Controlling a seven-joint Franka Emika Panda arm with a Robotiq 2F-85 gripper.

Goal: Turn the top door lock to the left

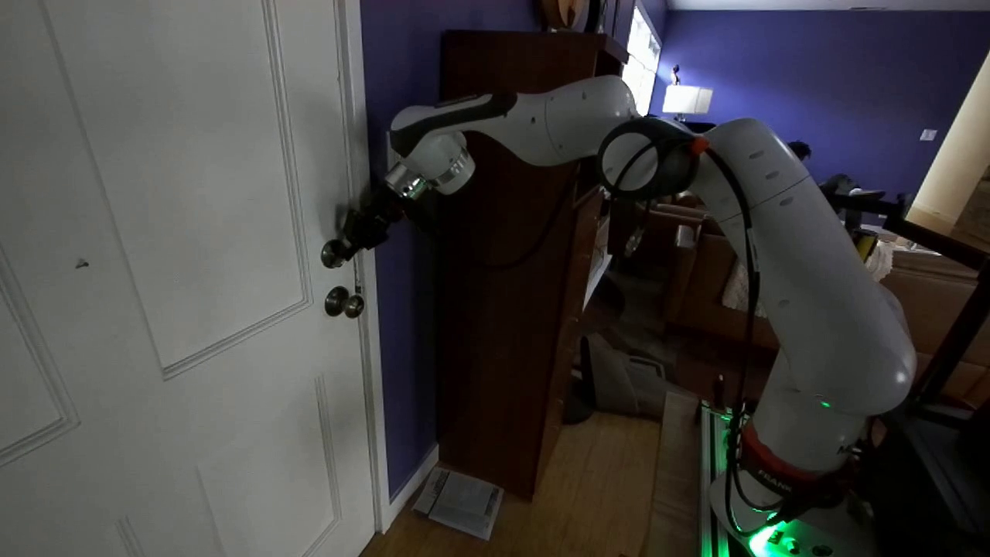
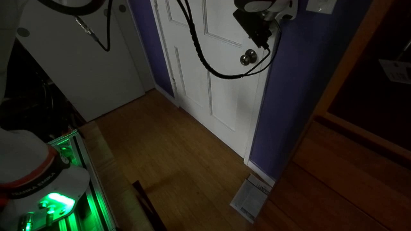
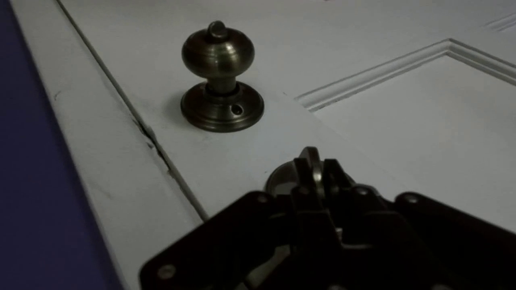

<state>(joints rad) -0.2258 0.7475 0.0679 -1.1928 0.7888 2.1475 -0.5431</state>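
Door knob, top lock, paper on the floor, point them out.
Door knob (image 3: 218, 58): wrist view, on its rounded grip.
Top door lock (image 3: 317, 175): wrist view, on its thumb-turn.
Paper (image 2: 250, 198): in an exterior view, on its printed face.

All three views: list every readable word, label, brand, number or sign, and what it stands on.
"FRANKA EMIKA": on the robot base, in an exterior view.
"FRANK", the rest unclear: same base, in an exterior view.
Newspaper and white sheet: too blurred to read.
Wrist view: none.

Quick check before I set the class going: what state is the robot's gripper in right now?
Gripper: closed, holding the thumb-turn of the top door lock.
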